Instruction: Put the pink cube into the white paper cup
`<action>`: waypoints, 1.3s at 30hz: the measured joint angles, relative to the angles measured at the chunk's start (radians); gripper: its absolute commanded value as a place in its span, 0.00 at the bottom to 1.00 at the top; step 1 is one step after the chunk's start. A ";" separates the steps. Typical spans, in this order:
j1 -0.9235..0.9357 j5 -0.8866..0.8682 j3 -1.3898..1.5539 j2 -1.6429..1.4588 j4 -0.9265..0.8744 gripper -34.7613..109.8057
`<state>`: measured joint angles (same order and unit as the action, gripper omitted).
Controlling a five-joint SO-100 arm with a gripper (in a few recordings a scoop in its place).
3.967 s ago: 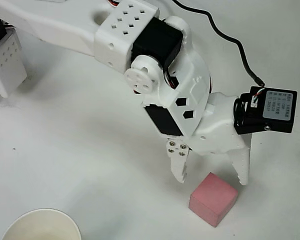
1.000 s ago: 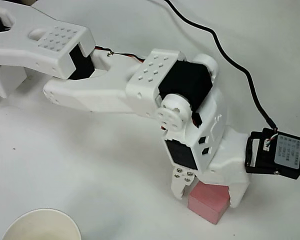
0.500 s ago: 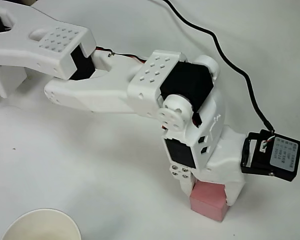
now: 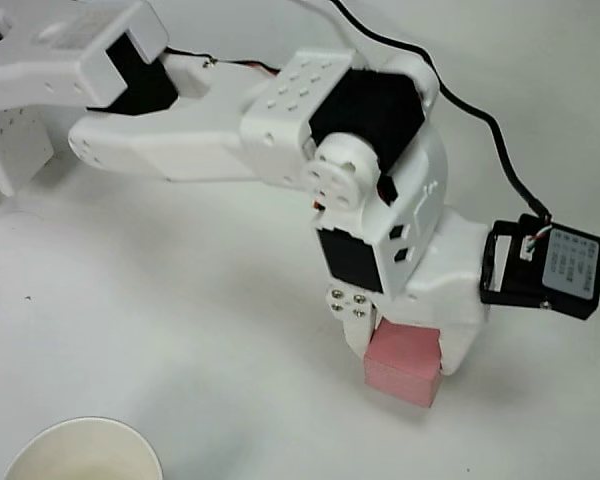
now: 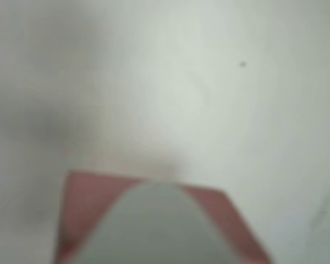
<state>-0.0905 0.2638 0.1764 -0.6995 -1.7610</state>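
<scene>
Pink cube (image 4: 403, 364) clamped in gripper (image 4: 405, 352), overhead adds white paper cup (image 4: 80, 452), wrist blurred.

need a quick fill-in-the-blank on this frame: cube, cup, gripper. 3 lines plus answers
1. The gripper is shut on the ____ cube.
2. In the overhead view, the paper cup sits at the bottom ____ corner.
3. The inside of the cup holds ____.

Missing words: pink; left; nothing
</scene>
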 measured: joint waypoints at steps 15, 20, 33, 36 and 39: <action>0.167 0.126 0.526 -0.541 0.000 0.33; 0.222 0.163 0.597 -0.632 0.000 0.33; 0.350 0.230 0.683 -0.681 0.000 0.33; 0.374 0.236 0.704 -0.703 0.000 0.33; 0.405 0.252 0.721 -0.723 0.000 0.33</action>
<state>0.3145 0.5154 0.8974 -1.4220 -1.7610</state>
